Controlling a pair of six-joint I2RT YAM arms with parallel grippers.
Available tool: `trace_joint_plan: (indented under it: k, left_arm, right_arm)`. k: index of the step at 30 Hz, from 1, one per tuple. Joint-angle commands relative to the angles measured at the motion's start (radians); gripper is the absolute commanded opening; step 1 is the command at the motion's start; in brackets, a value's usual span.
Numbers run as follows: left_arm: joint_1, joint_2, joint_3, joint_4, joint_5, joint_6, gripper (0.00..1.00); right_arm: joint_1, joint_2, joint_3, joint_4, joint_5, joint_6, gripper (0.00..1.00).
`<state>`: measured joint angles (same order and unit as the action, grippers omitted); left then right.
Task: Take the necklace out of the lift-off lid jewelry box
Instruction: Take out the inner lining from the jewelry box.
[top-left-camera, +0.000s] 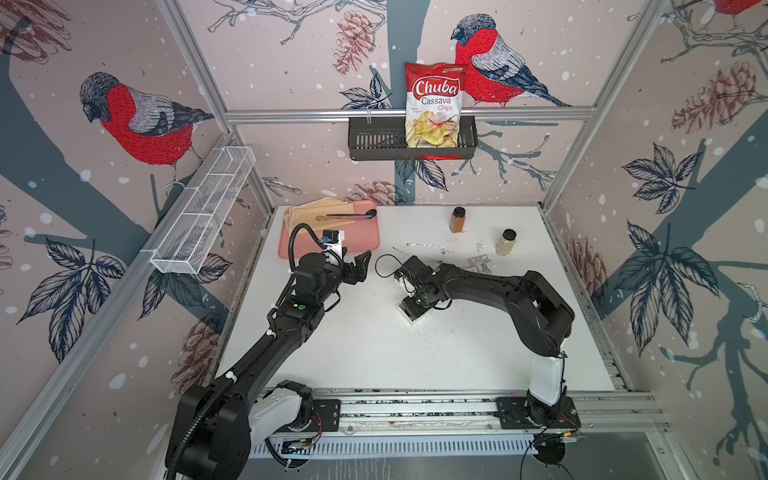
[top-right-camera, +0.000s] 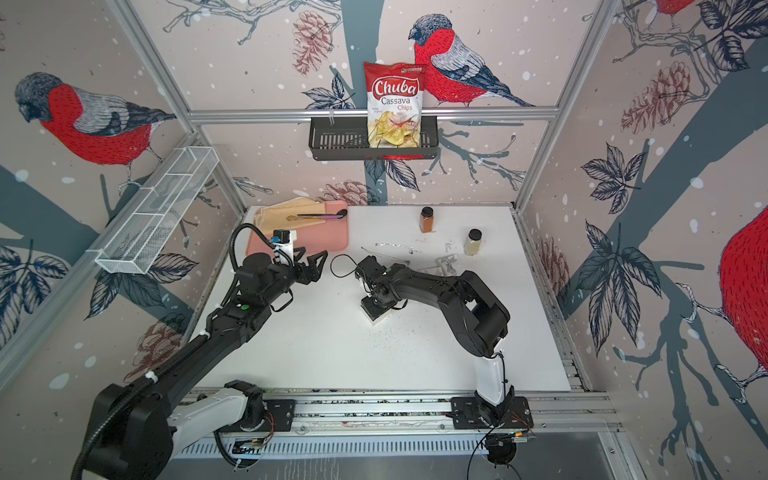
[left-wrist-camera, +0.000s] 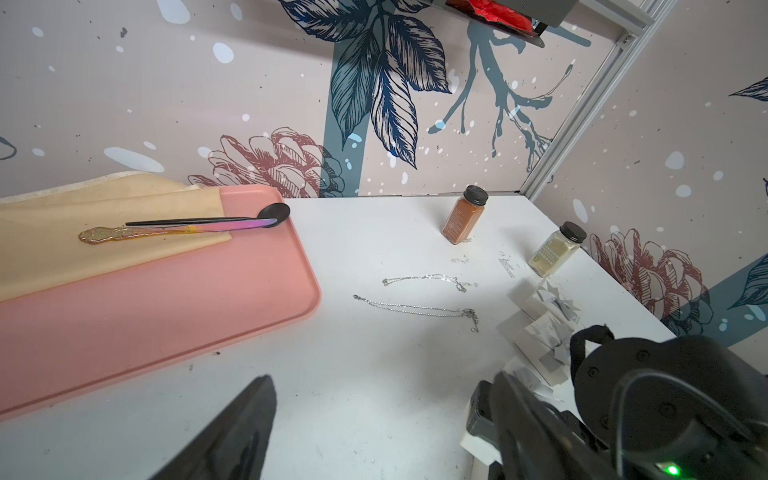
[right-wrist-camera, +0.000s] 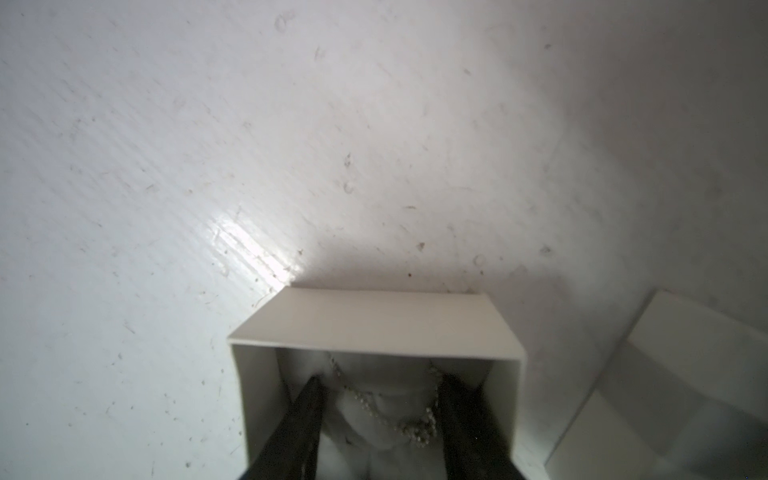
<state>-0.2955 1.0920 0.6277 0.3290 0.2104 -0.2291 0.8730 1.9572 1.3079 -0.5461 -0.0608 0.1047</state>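
Inside the box (right-wrist-camera: 374, 320), the necklace (right-wrist-camera: 411, 428) lies within the spread right tool (right-wrist-camera: 381, 378).

The box (right-wrist-camera: 374, 320) is matt card, the necklace (right-wrist-camera: 411, 428) pearly beads

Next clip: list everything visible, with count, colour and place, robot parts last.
box: 1, white, open, on table
lid: 1, white, beside box
necklace: 1, pearl, inside box
chains: 2, silver, table beyond box
jars: 2, brown and pale, table rear
tray: 1, pink, back left corner
cloth: 1, beige, on tray
cutlery: 2, black and rainbow, on cloth
paper scraps: several, white-grey, near pale jar
chips bag: 1, red-white, in black wall basket
wire basket: 1, white, left wall
left hand: open, empty
right hand: open, straddling necklace inside box
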Motion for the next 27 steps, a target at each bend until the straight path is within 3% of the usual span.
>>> trace_joint_plan:
  k: [1,7,10,22,27]
  left_arm:
    - [0.002,-0.001,-0.004,0.041,0.036,0.004,0.84]
    - [0.001,0.016,-0.032,0.109,0.128,-0.044,0.82]
    - [0.001,0.018,-0.04,0.105,0.141,-0.044,0.8]
    - [-0.009,0.095,-0.051,0.151,0.348,-0.014,0.75]
    - [-0.037,0.141,-0.03,0.143,0.354,0.01,0.72]
  right_arm:
    - [-0.001,0.011,-0.013,0.004,0.01,0.007,0.39]
    - [-0.035,-0.029,-0.066,0.085,-0.068,0.012,0.19]
    - [-0.056,-0.059,-0.09,0.12,-0.096,0.015,0.15]
    - [-0.114,-0.183,-0.148,0.235,-0.246,0.004,0.12]
    - [-0.135,-0.227,-0.17,0.265,-0.284,0.01,0.11]
